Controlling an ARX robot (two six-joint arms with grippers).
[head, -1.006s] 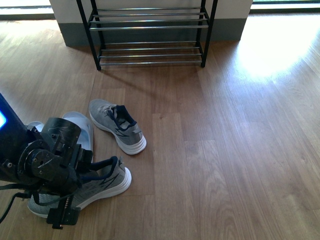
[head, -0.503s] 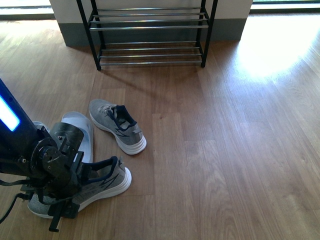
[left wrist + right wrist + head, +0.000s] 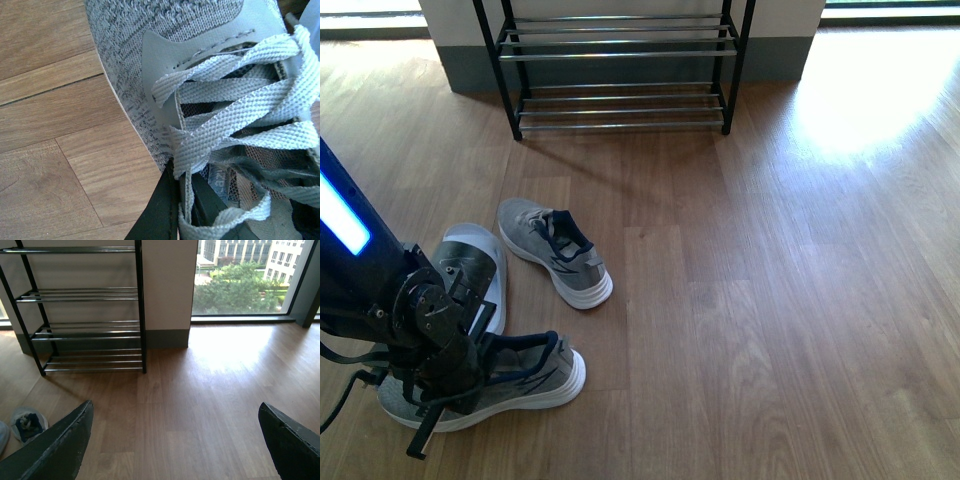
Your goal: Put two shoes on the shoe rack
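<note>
On the floor [image 3: 800, 300], left pincer [image 3: 182, 210] clamps the grey knit, white-soled sneaker [image 3: 535, 375]; right pincer [image 3: 174, 412] gapes.

No text, brand name, number or sign can be read in any view. The dark streaked marking on the side of the farther grey sneaker [image 3: 560, 262] is a pattern without letters, and the same marking on the nearer grey sneaker [image 3: 525, 378] is too small and partly hidden to make out. In the left wrist view the knit, the laces [image 3: 235, 95] and the grey overlay carry no print or tag. The lit blue strip [image 3: 340, 215] on the left arm shows no characters. The buildings [image 3: 287, 252] beyond the window in the right wrist view bear no legible lettering.
</note>
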